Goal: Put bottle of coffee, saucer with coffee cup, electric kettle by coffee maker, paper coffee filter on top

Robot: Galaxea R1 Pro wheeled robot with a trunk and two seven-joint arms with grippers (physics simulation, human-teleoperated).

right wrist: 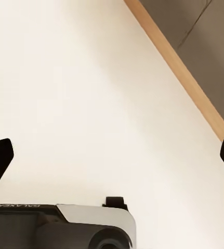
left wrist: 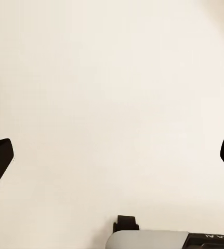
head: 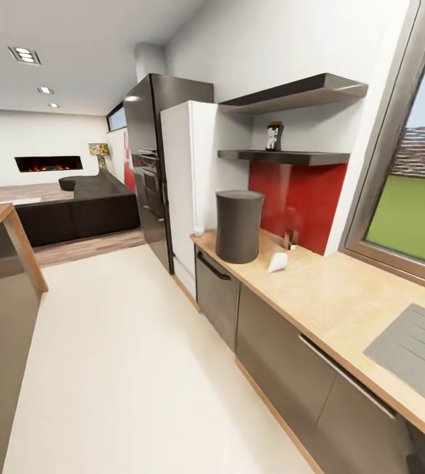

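The coffee maker (head: 239, 226) stands upright on the worktop (head: 324, 296), near its far end and just beside the white fridge (head: 189, 178). At about four o'clock from it, a little apart, the paper filter (head: 277, 263) lies on the bare wood. At roughly one o'clock, higher on the wall, the bottle of coffee (head: 274, 135) stands on the lower shelf (head: 285, 157) — a second shelf (head: 298, 94) hangs above it. A red panel (head: 298, 197) backs the worktop beneath the shelves, and a small, blurred object stands in front of it. A grey sink drainer (head: 413, 349) sits at the near end by the window (head: 413, 197).

The left hand (left wrist: 112, 158) is spread wide and holds nothing, over pale floor (head: 127, 368). The right hand (right wrist: 112, 158) is equally wide and empty — a wooden plinth strip (right wrist: 179, 67) runs past it.
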